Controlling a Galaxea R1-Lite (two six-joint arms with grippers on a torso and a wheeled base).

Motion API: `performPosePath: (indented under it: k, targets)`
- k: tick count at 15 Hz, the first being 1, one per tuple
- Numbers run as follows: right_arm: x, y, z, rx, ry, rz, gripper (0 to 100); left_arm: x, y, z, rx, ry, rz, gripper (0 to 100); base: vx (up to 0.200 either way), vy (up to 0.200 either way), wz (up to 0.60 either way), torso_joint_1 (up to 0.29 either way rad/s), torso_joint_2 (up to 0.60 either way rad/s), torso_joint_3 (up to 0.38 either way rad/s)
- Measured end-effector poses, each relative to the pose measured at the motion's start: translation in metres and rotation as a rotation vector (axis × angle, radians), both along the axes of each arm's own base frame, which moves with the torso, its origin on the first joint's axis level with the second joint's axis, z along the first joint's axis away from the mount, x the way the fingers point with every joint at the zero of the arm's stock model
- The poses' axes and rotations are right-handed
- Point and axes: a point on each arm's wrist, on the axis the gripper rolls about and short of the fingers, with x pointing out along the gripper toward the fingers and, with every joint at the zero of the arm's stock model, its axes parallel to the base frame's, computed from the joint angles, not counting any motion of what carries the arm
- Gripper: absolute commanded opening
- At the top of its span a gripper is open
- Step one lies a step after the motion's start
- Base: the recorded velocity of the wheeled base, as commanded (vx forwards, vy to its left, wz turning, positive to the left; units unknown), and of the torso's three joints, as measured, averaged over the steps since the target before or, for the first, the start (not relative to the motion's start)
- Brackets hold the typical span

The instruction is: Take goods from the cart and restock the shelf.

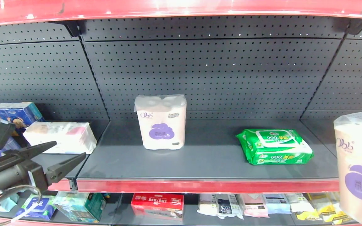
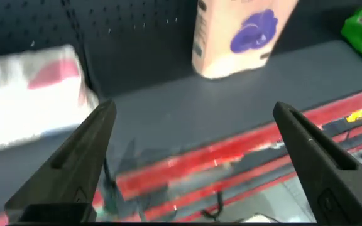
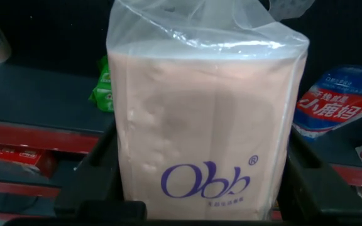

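The right gripper (image 3: pixel 203 135) is clamped on a pale peach, plastic-wrapped pack of toilet rolls with a purple cloud print (image 3: pixel 206 119), its black fingers (image 3: pixel 90 176) pressing the two flanks of the wrap. In the head view this held pack stands upright at the right edge of the frame, in the lower half, nearer the camera than the shelf's red front strip. The left gripper (image 1: pixel 70 148) sits at the lower left of the frame, released, its two dark pointed fingers spread wide apart, tips near the shelf's front edge.

Beyond them, the dark grey metal shelf (image 1: pixel 206 163) runs across the middle of the frame, backed by a black perforated panel (image 1: pixel 206 69). A matching toilet-roll pack (image 1: pixel 161 122) stands upright on it left of centre. A flat green pack of wet wipes (image 1: pixel 274 146) lies right of centre, well apart from it. At the left, on the neighbouring bay, lies a white-and-pink soft tissue pack (image 1: pixel 60 137), with a blue carton (image 1: pixel 17 114) behind it. On the tier below, along the bottom of the frame, are a red box (image 1: pixel 157 204), a teal box (image 1: pixel 80 205) and a row of flat pale sachets (image 1: pixel 262 205).
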Motion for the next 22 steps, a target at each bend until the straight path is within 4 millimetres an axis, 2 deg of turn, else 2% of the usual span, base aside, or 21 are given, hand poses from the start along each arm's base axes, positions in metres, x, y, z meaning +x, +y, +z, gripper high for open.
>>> performPosePath:
  k: [6, 10, 13, 19, 22]
  targets:
    - [0.005, -0.003, 0.003, 0.0, 0.009, -0.046, 0, 0.08, 0.017, -0.025, 0.003, -0.064, -0.22, 100, 0.0, 0.0, 0.0, 0.0, 0.0, 0.0]
    - [0.006, -0.004, 0.006, -0.002, 0.002, -0.057, 0, 0.117, 0.023, -0.03, -0.021, -0.084, -0.333, 100, 0.0, 0.0, 0.0, 0.0, 0.0, 0.0]
    - [0.006, -0.004, 0.006, -0.017, 0.004, -0.057, 0, 0.14, 0.026, -0.033, -0.036, -0.116, -0.424, 100, 0.0, 0.0, 0.0, 0.0, 0.0, 0.0]
    - [0.007, -0.004, 0.012, -0.034, -0.01, -0.058, 0, 0.168, 0.026, -0.044, -0.048, -0.165, -0.541, 100, 0.0, 0.0, 0.0, 0.0, 0.0, 0.0]
    - [0.007, -0.005, 0.012, -0.037, -0.01, -0.068, 0, 0.184, 0.017, -0.044, -0.066, -0.169, -0.57, 100, 0.0, 0.0, 0.0, 0.0, 0.0, 0.0]
